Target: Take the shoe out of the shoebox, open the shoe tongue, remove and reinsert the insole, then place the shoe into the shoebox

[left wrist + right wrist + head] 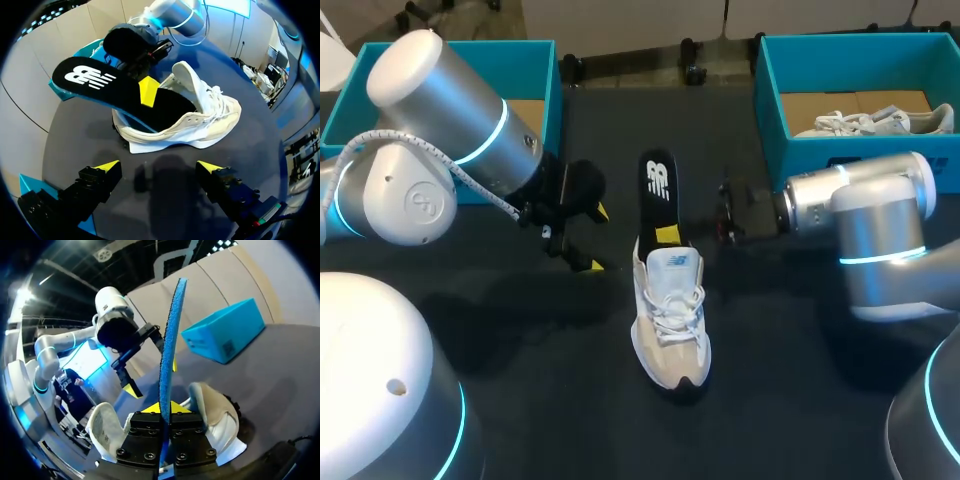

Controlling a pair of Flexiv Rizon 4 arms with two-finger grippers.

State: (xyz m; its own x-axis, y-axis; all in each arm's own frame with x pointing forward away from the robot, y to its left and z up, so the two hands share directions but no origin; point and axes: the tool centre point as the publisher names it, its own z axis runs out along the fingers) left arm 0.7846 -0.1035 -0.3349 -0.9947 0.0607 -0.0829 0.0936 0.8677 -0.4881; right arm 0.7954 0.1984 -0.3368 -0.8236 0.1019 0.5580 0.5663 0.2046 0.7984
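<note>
The shoe (670, 320) lies in the middle of the table (550, 390), toe toward me. The insole (659, 190) slants out of its heel toward the far edge, pinched in my right gripper (667, 236). My left gripper (595, 238) hangs spread just left of the heel. The left shoebox (542, 70) sits at the far left. The right shoebox (772, 95) sits at the far right, with a second shoe (870, 122) in it.

Soft overhead light, faint shadows on dark table (790, 400)

White and beige shoe (670, 320), black insole (657, 212) with white logo (658, 182), teal shoebox (865, 62), yellow-tipped left pincer (159, 166)
</note>
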